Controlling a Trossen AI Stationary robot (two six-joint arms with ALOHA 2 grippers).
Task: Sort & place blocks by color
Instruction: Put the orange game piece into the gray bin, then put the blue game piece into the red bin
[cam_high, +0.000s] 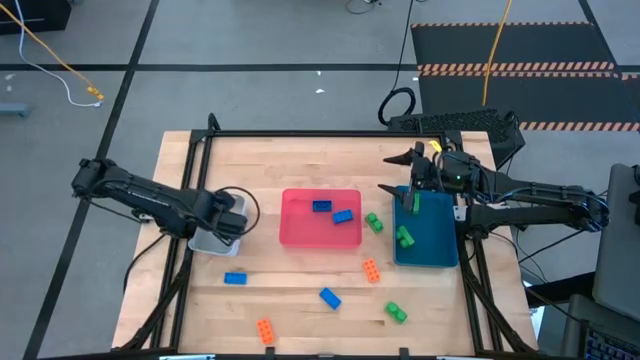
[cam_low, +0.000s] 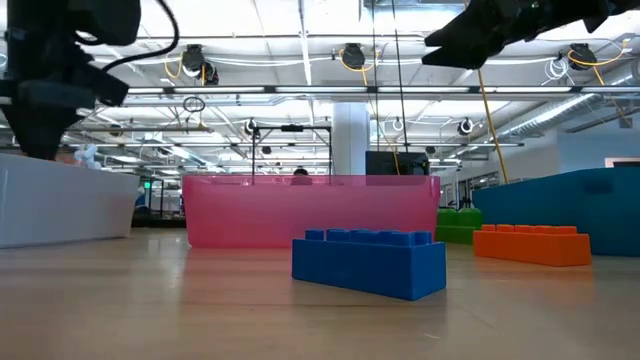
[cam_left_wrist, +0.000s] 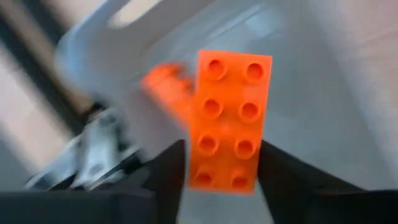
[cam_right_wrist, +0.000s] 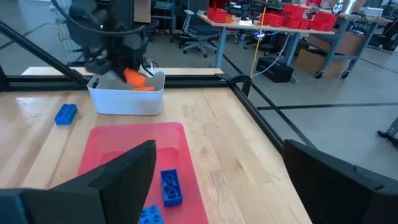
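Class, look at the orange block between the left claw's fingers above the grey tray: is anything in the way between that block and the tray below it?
Nothing visible. The left claw holds the orange block directly over the grey tray, whose open interior shows only another orange block.

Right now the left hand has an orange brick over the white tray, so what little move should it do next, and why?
Probably open the left hand a bit wider and let go. The orange brick sits between its fingers right above the grey-white tray, where another orange brick already lies, so dropping it there keeps the colours together.
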